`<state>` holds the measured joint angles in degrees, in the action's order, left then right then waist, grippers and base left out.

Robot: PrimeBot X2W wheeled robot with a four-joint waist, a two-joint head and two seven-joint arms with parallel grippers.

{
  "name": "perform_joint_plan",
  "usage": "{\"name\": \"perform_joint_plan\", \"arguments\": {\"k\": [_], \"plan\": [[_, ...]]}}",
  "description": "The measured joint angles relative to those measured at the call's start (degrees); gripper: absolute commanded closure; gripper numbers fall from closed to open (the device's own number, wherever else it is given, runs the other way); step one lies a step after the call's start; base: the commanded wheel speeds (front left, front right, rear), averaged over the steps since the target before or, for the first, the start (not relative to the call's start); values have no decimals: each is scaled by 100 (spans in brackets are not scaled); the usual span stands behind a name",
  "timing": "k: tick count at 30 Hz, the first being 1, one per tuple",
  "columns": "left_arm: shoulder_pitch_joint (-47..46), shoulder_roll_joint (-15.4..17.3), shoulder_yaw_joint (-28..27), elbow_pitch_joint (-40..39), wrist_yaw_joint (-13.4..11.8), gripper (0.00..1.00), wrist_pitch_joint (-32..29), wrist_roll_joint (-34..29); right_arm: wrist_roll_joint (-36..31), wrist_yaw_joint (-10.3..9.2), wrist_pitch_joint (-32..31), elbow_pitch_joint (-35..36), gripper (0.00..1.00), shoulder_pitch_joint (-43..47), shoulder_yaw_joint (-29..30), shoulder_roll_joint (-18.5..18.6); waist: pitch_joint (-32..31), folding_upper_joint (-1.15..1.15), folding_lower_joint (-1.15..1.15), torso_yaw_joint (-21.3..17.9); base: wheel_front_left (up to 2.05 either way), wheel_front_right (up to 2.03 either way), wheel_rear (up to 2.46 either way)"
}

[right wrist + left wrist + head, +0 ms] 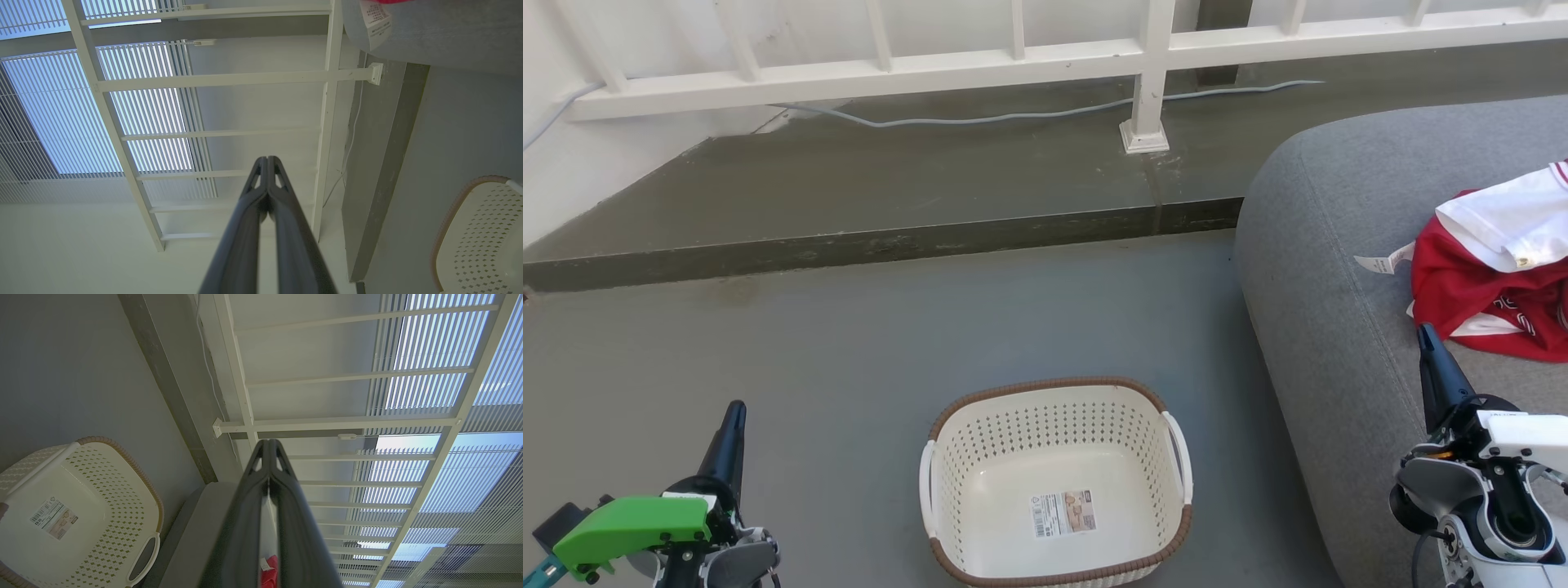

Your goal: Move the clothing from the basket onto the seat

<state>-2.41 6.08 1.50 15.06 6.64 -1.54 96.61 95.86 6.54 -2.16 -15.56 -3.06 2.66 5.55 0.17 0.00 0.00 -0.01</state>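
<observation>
The cream perforated basket (1055,482) with its brown rim stands on the grey floor, holding only the label on its base; it shows too as basket (77,514) and basket (482,237). Red and white clothing (1499,269) lies bunched on the grey seat (1339,269) at the right; a red scrap of clothing (269,573) peeks between my left fingers. My left gripper (735,408) is shut at the lower left, left of the basket, its tips touching (268,443). My right gripper (1423,331) is shut above the seat's front, just below the clothing, tips together (267,159).
A raised concrete step (882,237) runs across the floor behind the basket. On it stands a white railing (1147,73) with a post foot, and a grey cable (980,118) trails along its base. A white wall rises at the far left.
</observation>
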Motion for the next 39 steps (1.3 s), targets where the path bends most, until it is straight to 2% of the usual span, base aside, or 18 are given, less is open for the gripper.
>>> {"name": "perform_joint_plan", "arguments": {"k": [39], "plan": [[-10,-11,-37,79,18,100,-48,0,0,1,-16,-44,100,-3,23,-5,-2,0,0,0,0,0,0]]}}
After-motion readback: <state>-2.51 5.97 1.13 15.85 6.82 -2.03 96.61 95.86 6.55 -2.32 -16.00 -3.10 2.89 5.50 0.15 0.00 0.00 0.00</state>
